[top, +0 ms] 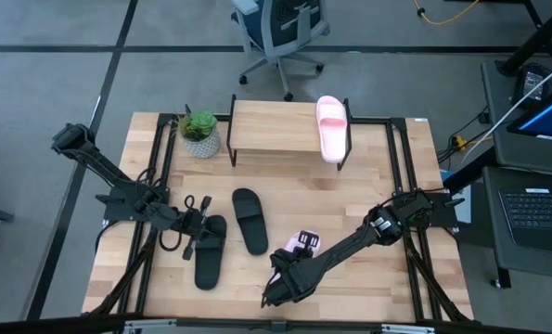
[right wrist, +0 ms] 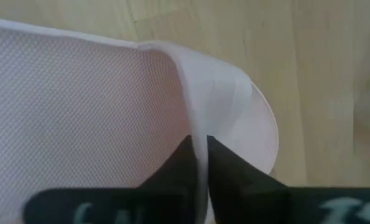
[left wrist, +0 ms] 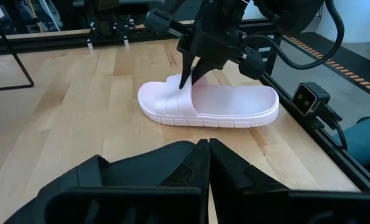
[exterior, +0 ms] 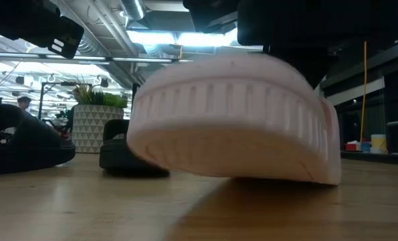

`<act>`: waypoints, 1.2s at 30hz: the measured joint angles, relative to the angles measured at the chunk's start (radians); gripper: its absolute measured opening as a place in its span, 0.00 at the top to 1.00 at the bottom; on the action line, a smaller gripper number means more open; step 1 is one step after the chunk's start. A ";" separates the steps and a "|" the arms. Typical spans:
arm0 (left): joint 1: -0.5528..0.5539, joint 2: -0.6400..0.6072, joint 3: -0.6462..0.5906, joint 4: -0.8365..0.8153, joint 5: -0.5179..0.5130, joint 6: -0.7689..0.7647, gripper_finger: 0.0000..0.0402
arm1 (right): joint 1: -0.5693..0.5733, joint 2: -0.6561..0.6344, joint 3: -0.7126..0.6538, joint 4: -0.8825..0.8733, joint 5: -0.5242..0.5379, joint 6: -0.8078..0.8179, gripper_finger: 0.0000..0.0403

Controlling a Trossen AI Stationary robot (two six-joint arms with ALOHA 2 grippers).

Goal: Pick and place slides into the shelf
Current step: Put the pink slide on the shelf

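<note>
One pale pink slide (left wrist: 228, 102) lies near the table's near edge and fills the low view (exterior: 232, 127). My right gripper (left wrist: 186, 84) stands over its strap, shut on it. A second pink slide (top: 331, 128) lies on the right end of the shelf (top: 271, 130). Two black slides rest sole-down on the table: one (top: 250, 221) in the middle, the other (top: 208, 252) to its left. My left gripper (top: 198, 230), shut, hovers at the far end of that left one. It does not touch the slide. My right gripper pinches the pink slide's strap at its edge (right wrist: 200, 134), one finger (right wrist: 178, 162) on the footbed side and the other on the outside. The fingers come from above, pointing down. The slide is tilted, with one end raised off the table.
A potted plant (top: 199, 134) stands at the shelf's left end. The shelf's top board is bare left of the pink slide. Black rails run along the table's left and right sides. An office chair (top: 280, 32) stands beyond the far edge.
</note>
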 joint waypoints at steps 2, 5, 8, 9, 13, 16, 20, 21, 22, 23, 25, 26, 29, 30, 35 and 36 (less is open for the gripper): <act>0.000 0.000 0.000 0.000 0.000 0.000 1.00 | -0.002 0.000 0.000 -0.001 -0.001 0.000 0.96; 0.000 0.000 0.000 0.000 0.000 0.000 1.00 | -0.004 -0.001 0.000 -0.006 -0.003 -0.001 0.96; 0.000 0.000 0.000 -0.001 0.000 0.000 1.00 | -0.004 -0.001 0.000 -0.006 -0.015 -0.023 0.96; 0.000 0.000 0.000 -0.001 0.000 0.000 1.00 | -0.004 -0.001 0.000 -0.006 -0.018 -0.024 0.96; 0.000 0.000 0.000 -0.003 0.000 0.000 1.00 | -0.005 -0.004 0.000 -0.007 -0.032 -0.026 0.96; 0.000 0.000 0.000 -0.003 0.000 0.000 1.00 | -0.005 -0.004 0.018 -0.018 -0.040 -0.027 0.96; 0.000 0.000 0.000 -0.003 0.000 -0.003 1.00 | -0.005 -0.004 0.077 -0.022 -0.046 -0.047 0.96; 0.000 0.000 0.000 -0.003 0.000 -0.004 1.00 | -0.005 -0.004 0.097 -0.029 -0.046 -0.053 0.96; 0.000 0.000 0.000 -0.003 0.000 -0.005 1.00 | -0.005 -0.004 0.120 -0.032 -0.047 -0.059 0.96; 0.000 0.000 0.000 -0.003 0.000 -0.005 1.00 | -0.005 -0.004 0.140 -0.032 -0.047 -0.069 0.96; 0.000 0.000 0.000 -0.003 0.000 -0.006 1.00 | -0.004 -0.014 0.144 -0.015 -0.046 -0.081 0.96; 0.000 0.000 0.000 -0.003 0.000 -0.006 1.00 | -0.004 -0.022 0.137 -0.016 -0.046 -0.082 0.96; 0.000 0.000 0.000 -0.003 0.000 -0.008 1.00 | -0.005 -0.037 0.137 -0.038 -0.045 -0.072 0.96; 0.000 0.000 0.000 -0.004 0.000 -0.008 1.00 | -0.005 -0.039 0.139 -0.039 -0.042 -0.072 0.96; 0.000 0.000 0.000 -0.004 0.000 -0.008 1.00 | -0.005 -0.039 0.143 -0.053 -0.023 -0.076 0.96; 0.000 0.000 0.000 -0.004 0.000 -0.008 1.00 | -0.005 -0.039 0.143 -0.059 -0.023 -0.076 0.96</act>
